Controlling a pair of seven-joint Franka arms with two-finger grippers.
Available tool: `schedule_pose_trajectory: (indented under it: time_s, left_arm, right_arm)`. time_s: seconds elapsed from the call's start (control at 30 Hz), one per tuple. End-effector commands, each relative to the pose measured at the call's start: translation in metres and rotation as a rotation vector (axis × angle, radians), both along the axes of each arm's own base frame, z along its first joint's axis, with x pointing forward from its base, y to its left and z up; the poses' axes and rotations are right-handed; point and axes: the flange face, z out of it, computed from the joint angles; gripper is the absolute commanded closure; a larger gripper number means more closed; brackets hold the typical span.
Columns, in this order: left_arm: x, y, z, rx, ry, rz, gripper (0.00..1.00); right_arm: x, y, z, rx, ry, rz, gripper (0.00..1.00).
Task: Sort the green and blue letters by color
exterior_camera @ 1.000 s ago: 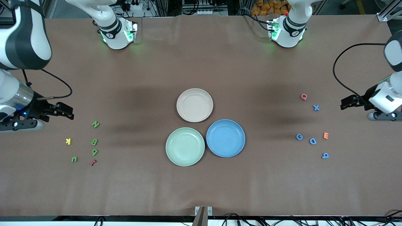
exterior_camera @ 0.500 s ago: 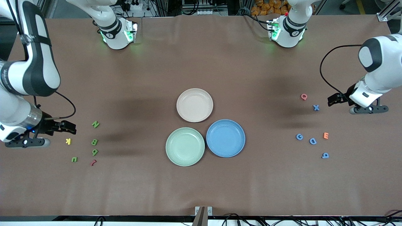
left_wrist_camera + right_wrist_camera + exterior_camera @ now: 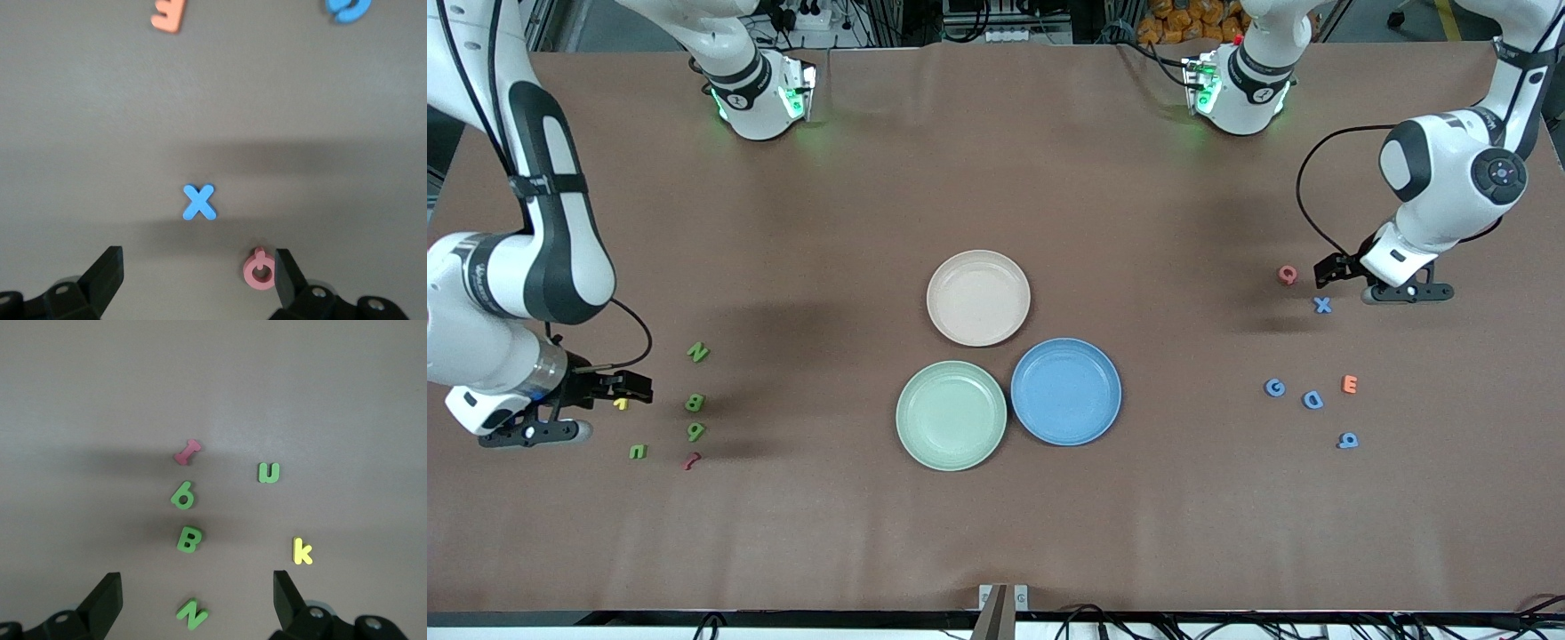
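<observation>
Both arms have swung in from the surface's ends since the earlier frames: the right hand [image 3: 636,388] now hangs over the small yellow foam K [image 3: 621,404] at the right arm's end, and the left hand [image 3: 1327,267] sits over the spot between the pink foam Q [image 3: 1287,274] and the blue foam X [image 3: 1322,305] at the left arm's end. Each hand has its jaws spread wide and empty, seen in both wrist views. Sorting not started, by my read: the pale green round plate [image 3: 951,415], the blue round plate [image 3: 1066,391] and the beige round plate [image 3: 978,298] mid-surface all hold nothing. Green pieces lie loose on the brown surface [image 3: 996,160] near the right hand: green N [image 3: 697,352], green B [image 3: 695,403], green 6 [image 3: 695,432], green U [image 3: 638,452], with a dark red squiggle piece [image 3: 691,460] beside the 6. Blue pieces lie near the left hand: the X, blue G [image 3: 1274,388], blue D [image 3: 1312,400], blue 9 [image 3: 1348,440], plus an orange E [image 3: 1350,384]. All twelve left to move. Readable writing: only the characters themselves; no brand or label legible on plates or arms.
</observation>
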Motion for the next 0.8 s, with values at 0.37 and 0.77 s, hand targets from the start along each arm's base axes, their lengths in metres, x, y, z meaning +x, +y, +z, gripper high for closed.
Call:
schedule_pose_trajectory:
  time_s: [0.37,0.77]
  left_arm:
    - [0.007,0.016,-0.054,-0.022,-0.051,-0.032,0.00]
    - [0.009,0.015,-0.076,-0.035,-0.043,-0.030,0.00]
  right_arm:
    - [0.033,-0.035,-0.072,-0.001,-0.002,0.046,0.00]
    - [0.044,-0.049,-0.108,0.002,-0.009,0.082,0.01]
